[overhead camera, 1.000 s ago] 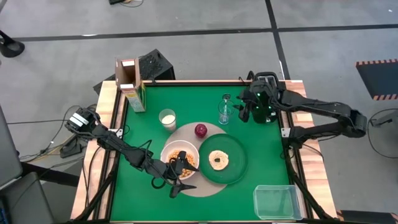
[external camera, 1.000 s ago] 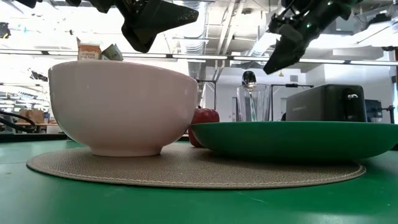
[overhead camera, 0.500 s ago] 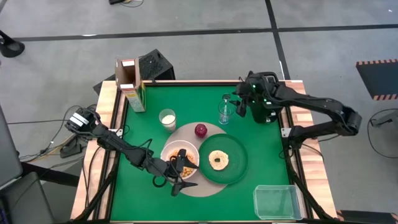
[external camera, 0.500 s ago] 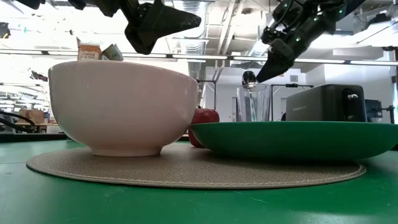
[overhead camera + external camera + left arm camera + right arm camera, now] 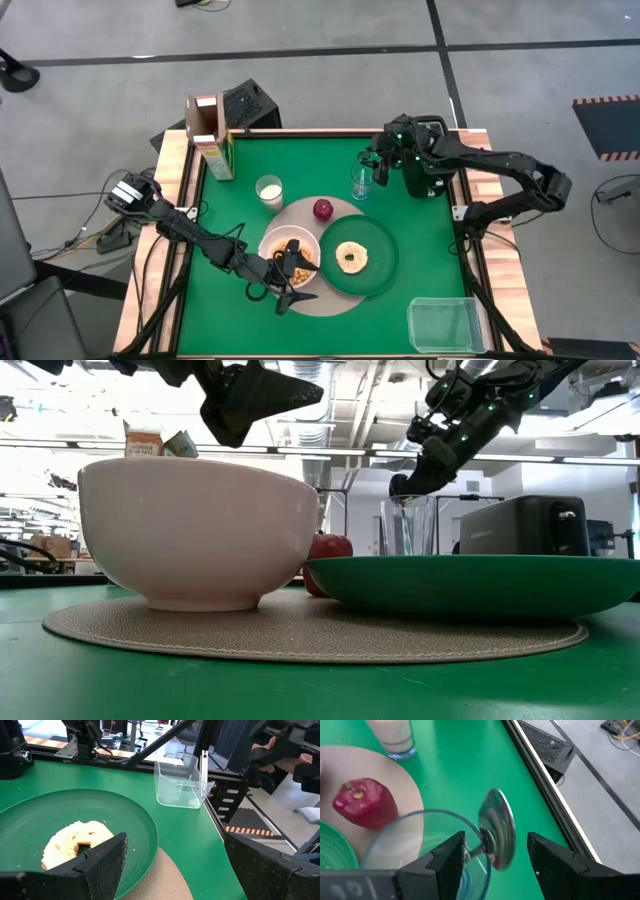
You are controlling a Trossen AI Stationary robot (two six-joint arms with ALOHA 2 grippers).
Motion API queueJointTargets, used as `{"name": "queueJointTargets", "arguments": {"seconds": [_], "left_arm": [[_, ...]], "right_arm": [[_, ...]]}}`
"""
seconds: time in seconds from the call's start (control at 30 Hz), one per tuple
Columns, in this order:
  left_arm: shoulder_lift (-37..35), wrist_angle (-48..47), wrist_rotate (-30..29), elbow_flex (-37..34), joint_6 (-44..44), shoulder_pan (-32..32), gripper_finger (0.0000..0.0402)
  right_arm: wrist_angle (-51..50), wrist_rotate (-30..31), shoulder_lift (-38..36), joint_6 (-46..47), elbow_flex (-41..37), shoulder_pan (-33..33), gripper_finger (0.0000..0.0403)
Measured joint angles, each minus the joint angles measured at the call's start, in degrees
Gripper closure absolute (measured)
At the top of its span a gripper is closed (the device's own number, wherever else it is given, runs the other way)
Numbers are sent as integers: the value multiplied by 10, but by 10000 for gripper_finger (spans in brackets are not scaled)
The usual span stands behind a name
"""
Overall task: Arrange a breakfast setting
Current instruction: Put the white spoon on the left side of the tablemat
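Note:
A round tan mat (image 5: 345, 215) bears a white bowl (image 5: 268, 245) of cereal, a dark-green plate (image 5: 385, 255) with round toasted bread (image 5: 351, 257), and a red apple (image 5: 323, 209). A small white cup (image 5: 268, 191) stands at the mat's far left. A clear glass (image 5: 361, 182) stands behind the mat with a silver spoon (image 5: 497, 835) upright in it. My right gripper (image 5: 496, 851) is open just above the glass, one finger on either side of the spoon's bowl; no touch shows. My left gripper (image 5: 295, 275) hangs open over the bowl's near side.
A black toaster (image 5: 428, 182) stands right of the glass, under my right arm. A cereal carton (image 5: 212, 135) is at the far left corner. A clear plastic tub (image 5: 445, 325) sits at the near right corner.
My right gripper has gone from above the toaster toward the table's left and down to the glass, rolling a little. Its fingers now stand around the spoon's bowl.

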Motion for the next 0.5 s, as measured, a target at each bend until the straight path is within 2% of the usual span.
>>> {"name": "queueJointTargets", "arguments": {"seconds": [0.5], "left_arm": [[0,0,-1,0,9,0,83]], "right_arm": [[17,-7,5,-4,0,0,336]]}}
